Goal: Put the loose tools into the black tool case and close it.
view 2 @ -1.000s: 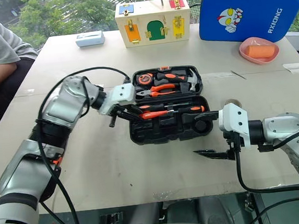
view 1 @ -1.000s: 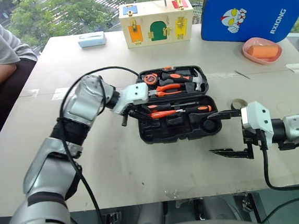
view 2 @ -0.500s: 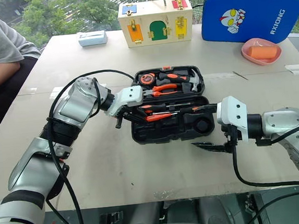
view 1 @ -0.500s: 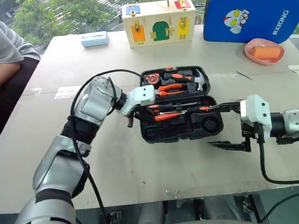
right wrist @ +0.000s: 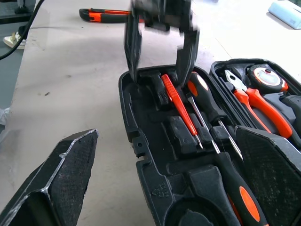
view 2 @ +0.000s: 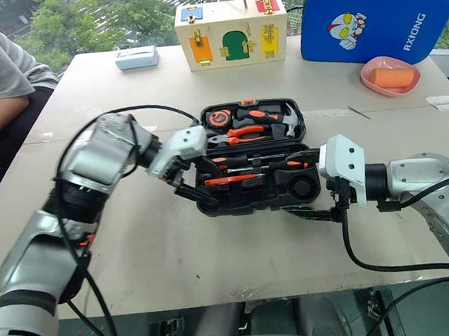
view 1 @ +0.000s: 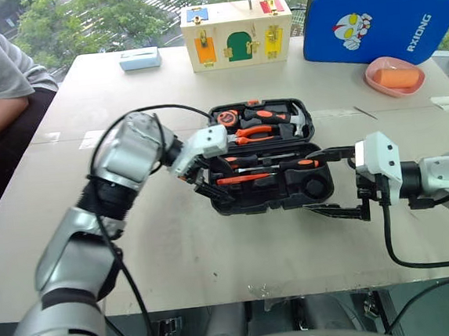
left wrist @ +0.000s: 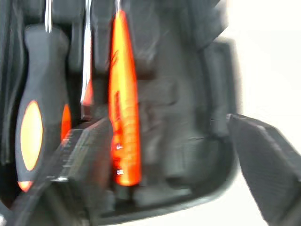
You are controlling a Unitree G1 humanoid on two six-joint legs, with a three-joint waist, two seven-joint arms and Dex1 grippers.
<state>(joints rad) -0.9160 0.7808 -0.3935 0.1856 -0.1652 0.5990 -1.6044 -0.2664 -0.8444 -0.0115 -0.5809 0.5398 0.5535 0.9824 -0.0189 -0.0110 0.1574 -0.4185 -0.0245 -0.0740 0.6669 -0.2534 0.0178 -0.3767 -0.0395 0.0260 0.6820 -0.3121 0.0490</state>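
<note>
The left gripper (view 2: 185, 181) has opened, empty, above the slim orange tester screwdriver (right wrist: 179, 104) now in the black tool case (view 1: 273, 197); the right gripper (view 1: 329, 181) stands wide, empty

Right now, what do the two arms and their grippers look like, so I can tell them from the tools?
Both arms are silver-grey shells with black joint bands. Each ends in a white boxy wrist block carrying two black fingers with textured pads: the left gripper, the right gripper. A loose black cable arcs over the left arm; another black cable hangs below the right wrist. No markings are readable.
</note>
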